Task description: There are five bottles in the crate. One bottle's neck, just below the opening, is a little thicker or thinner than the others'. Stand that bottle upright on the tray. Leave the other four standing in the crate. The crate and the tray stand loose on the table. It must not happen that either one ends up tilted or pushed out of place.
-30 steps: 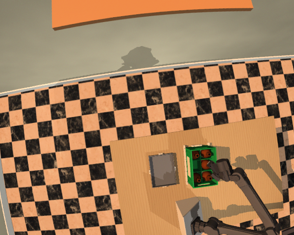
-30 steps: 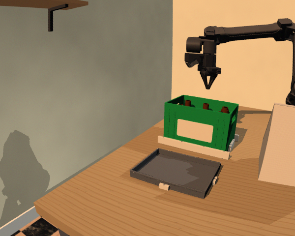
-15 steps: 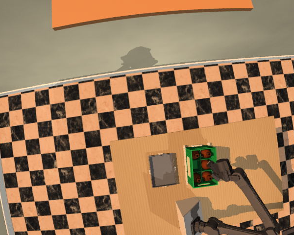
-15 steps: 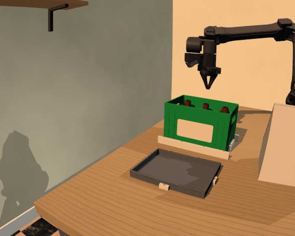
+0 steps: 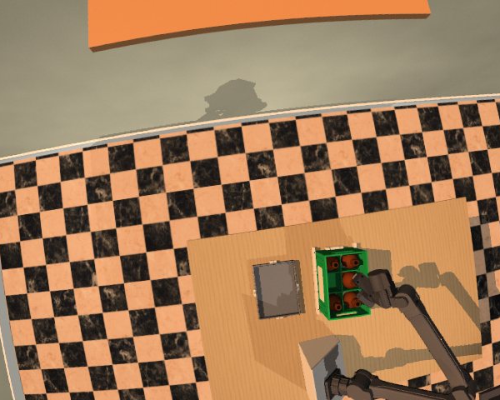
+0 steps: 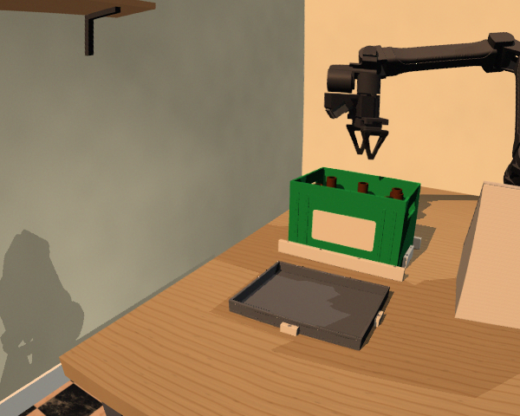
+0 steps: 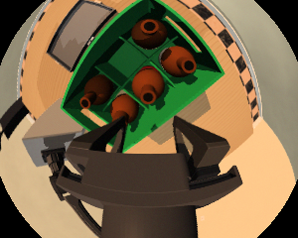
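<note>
Unlettered Crate

No text, brand, number or sign can be read here. A blank, pale, rectangular label panel (image 5: pixel 321 284) (image 6: pixel 343 230) fronts the long side of the green, open-topped, six-compartment bottle crate (image 5: pixel 349 317) (image 6: pixel 354 197) (image 7: pixel 204 84); no lettering is legible on the panel.

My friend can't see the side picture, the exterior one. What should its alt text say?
Open black robot jaws hang above a green crate with brown bottle necks peeking out. In front, a gray tray lies bare on the wooden table.
</note>
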Available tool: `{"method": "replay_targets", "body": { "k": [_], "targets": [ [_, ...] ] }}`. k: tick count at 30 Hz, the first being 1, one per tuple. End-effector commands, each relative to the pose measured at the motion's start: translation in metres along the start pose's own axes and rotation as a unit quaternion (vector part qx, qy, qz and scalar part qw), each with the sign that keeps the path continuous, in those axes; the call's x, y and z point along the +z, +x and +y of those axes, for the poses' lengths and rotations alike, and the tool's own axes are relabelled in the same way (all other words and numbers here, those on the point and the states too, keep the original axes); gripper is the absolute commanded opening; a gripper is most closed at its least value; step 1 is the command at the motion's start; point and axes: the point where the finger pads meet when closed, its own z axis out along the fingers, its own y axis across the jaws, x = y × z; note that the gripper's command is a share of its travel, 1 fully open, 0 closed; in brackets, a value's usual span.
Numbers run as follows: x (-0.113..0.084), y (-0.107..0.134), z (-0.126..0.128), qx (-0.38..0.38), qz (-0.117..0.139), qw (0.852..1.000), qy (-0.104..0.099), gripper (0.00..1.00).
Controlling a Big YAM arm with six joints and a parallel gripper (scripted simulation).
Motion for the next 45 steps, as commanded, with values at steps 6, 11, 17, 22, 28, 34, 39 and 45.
{"method": "replay_targets", "body": {
  "k": [6, 11, 17, 22, 28, 34, 39, 45],
  "targets": [
    [0.004, -0.003, -0.003, 0.003, 0.006, 1.000, -0.005, 0.61],
    [0.004, -0.003, -0.003, 0.003, 0.006, 1.000, -0.005, 0.61],
    [0.004, -0.003, -0.003, 0.003, 0.006, 1.000, -0.005, 0.61],
    [0.004, -0.003, -0.003, 0.003, 0.006, 1.000, -0.005, 0.61],
    [0.004, -0.003, -0.003, 0.003, 0.006, 1.000, -0.005, 0.61],
    [0.008, -0.002, -0.002, 0.003, 0.007, 1.000, -0.006, 0.61],
    [0.010, -0.003, -0.003, 0.000, 0.005, 1.000, -0.004, 0.61],
    [0.015, -0.003, -0.003, 0.000, 0.005, 1.000, -0.004, 0.61]
  ]
}}
